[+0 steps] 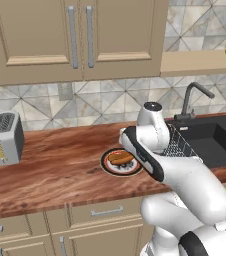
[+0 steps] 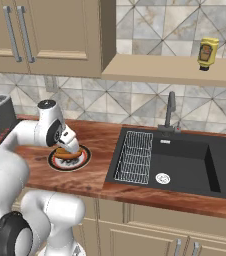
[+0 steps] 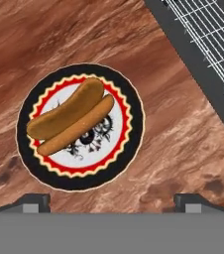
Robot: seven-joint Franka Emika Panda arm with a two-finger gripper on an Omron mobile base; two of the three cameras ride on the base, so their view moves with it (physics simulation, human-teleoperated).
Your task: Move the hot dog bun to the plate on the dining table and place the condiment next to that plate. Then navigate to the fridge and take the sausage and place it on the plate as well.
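Tool (image 3: 112, 202) spread above the round, black-rimmed plate (image 3: 129, 149); oblong brown bun (image 3: 67, 111) lies on it.

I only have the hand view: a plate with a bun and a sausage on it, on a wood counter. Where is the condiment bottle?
Observer: The condiment bottle stands upside down on the shelf above the sink, not beside the plate.
Operator: What's on the far side of the plate from the sink?
Observer: A toaster sits on the counter under the wall cabinets.
Operator: How high is the hand?
Observer: The gripper hangs open just above the plate, holding nothing; the bun and sausage lie untouched.
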